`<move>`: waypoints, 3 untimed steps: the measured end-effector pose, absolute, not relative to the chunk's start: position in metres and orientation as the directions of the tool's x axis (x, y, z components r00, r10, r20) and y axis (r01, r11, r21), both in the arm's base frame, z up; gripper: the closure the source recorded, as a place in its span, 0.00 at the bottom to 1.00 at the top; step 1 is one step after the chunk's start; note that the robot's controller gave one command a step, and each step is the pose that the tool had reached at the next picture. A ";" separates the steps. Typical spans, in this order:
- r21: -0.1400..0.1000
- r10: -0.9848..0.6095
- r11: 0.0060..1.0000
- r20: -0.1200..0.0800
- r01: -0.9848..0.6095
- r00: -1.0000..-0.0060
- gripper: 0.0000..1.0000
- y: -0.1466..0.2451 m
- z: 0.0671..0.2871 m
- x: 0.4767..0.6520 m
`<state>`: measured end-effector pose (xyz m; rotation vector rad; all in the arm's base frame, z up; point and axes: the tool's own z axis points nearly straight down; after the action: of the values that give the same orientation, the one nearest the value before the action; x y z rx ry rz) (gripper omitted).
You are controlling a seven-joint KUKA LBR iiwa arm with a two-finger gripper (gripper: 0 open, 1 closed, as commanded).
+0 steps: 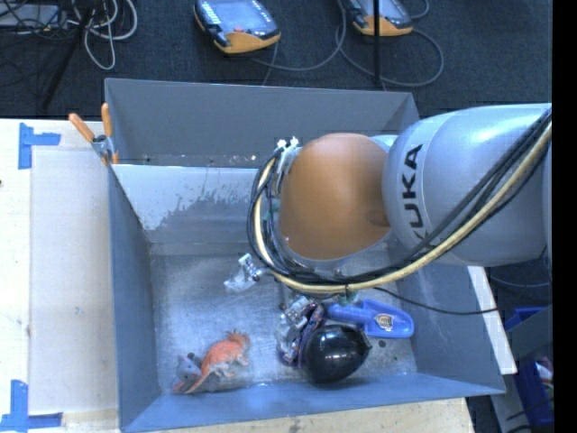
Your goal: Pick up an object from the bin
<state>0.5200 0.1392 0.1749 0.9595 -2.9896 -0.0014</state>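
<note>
Lower centre of frame, tool crowds a shiny black lump and blue toy; it might just shove them. Can't tell if it's spread or pinched.

Light: is coming from above, brightening the back slope of the bin
Glare: is glinting off the glossy black ball and the orange cover
Shadow: the arm is darkening the bin's right half

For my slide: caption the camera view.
KUKA arm in grey bin over a black rounded object, orange toy animal nearby.
</note>
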 end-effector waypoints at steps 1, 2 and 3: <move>-0.001 -0.553 0.833 -0.005 -0.553 -0.833 0.00 0.146 0.122 0.498; 0.000 -0.349 0.937 0.003 -0.349 -0.937 0.00 0.170 0.088 0.500; 0.006 -0.597 0.802 -0.007 -0.597 -0.802 1.00 0.123 0.074 0.546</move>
<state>0.5459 0.1229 0.0740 0.9893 -2.9867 -0.0122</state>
